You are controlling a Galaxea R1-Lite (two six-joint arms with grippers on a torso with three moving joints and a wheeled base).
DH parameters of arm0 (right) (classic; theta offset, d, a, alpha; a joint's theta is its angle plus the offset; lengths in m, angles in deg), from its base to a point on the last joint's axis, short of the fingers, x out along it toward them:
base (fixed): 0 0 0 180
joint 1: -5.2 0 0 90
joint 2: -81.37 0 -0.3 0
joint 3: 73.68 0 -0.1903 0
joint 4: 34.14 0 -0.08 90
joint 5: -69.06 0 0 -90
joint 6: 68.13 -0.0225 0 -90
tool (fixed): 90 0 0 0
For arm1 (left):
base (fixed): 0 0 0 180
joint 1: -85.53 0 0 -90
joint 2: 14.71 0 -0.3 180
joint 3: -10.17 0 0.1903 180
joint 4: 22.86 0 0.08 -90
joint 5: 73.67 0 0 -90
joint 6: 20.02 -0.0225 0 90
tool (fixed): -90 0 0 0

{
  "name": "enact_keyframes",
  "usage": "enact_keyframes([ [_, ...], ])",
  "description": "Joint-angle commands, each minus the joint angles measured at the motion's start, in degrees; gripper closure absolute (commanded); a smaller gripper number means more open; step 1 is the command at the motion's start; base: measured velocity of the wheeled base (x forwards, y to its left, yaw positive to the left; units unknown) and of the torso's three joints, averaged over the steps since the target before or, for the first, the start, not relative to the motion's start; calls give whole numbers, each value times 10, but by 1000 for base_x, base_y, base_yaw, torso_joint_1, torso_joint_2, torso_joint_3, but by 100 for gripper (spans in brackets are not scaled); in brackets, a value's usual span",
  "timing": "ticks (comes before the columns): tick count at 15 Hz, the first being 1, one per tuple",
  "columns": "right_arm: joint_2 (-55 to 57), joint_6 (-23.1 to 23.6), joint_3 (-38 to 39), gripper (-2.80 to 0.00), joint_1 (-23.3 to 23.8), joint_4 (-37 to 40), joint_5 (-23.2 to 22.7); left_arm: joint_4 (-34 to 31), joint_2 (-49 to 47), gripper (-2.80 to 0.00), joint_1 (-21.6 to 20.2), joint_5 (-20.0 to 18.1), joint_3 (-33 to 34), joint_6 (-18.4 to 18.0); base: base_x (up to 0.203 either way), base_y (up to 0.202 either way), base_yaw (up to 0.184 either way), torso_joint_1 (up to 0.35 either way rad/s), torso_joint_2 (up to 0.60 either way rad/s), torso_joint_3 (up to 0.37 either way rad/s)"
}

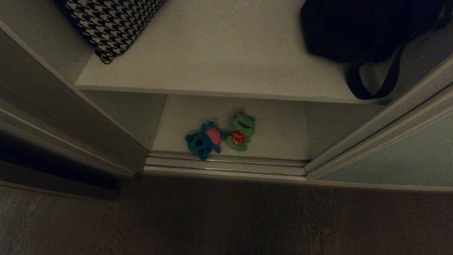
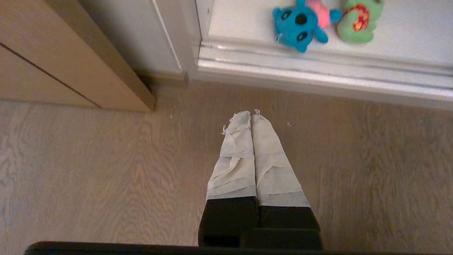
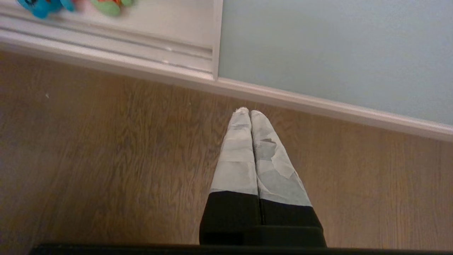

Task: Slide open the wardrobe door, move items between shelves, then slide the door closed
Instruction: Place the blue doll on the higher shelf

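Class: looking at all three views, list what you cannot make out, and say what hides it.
- Black bag: head view, top edge cuts it off.
- Houndstooth cushion: head view, top edge cuts it off.
- Toys: right wrist view, top edge crops them.
- Bottom shelf: head view, upper shelf hides its back.

I see the low white shelf with a blue toy and a green toy touching. The upper shelf holds a checked cushion and a black bag.
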Motion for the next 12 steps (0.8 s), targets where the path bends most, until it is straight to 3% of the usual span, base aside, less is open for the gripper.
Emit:
enact_keyframes([
  [1, -1, 1, 0, 0, 0, 0, 0, 0, -2, 0, 0, 0, 0, 0, 0, 0, 0, 6, 7, -198],
  [12, 0, 1, 0, 0, 0, 0, 0, 0, -2, 0, 0, 0, 0, 0, 0, 0, 0, 3, 4, -199],
])
